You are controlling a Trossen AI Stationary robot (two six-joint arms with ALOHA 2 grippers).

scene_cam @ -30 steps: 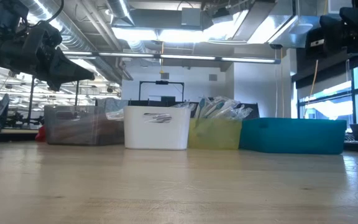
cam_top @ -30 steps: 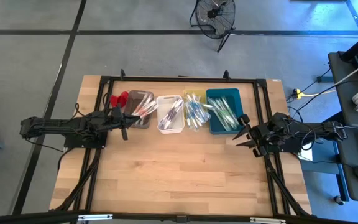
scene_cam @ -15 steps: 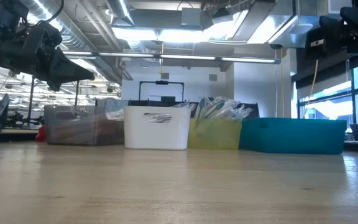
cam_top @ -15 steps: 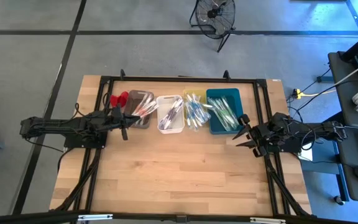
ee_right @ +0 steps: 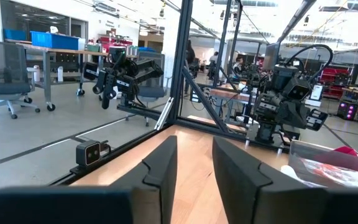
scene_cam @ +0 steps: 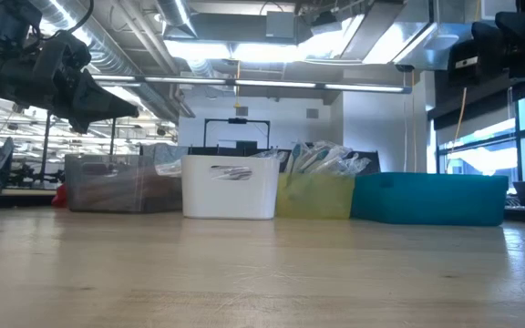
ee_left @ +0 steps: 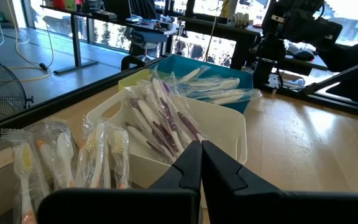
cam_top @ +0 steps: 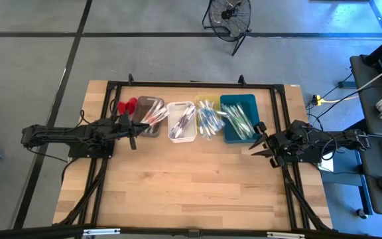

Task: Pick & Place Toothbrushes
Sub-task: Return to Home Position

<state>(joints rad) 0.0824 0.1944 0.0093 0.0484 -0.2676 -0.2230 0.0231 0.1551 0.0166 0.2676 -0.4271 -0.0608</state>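
The toothbrushes [cam_top: 204,119], thin pale wrapped sticks, lie piled in a row of bins at the table's far side: grey [cam_top: 150,114], white [cam_top: 182,123], yellow [cam_top: 208,106] and teal [cam_top: 234,129]. The left wrist view shows them close up, in the white bin [ee_left: 166,124] and the grey one [ee_left: 61,155]. My left gripper [cam_top: 141,128] hovers shut over the near part of the grey bin, pointing level at the row, its fingers [ee_left: 201,163] together. My right gripper [cam_top: 256,139] hovers at the table's right edge beside the teal bin, open [ee_right: 194,158], with nothing between its fingers.
A small red object [cam_top: 127,105] lies left of the grey bin. A black frame [cam_top: 191,84] runs around the table's edges. The bare wooden tabletop [cam_top: 191,186] stretches from the bins to the near edge. A fan [cam_top: 229,16] stands on the floor beyond the table.
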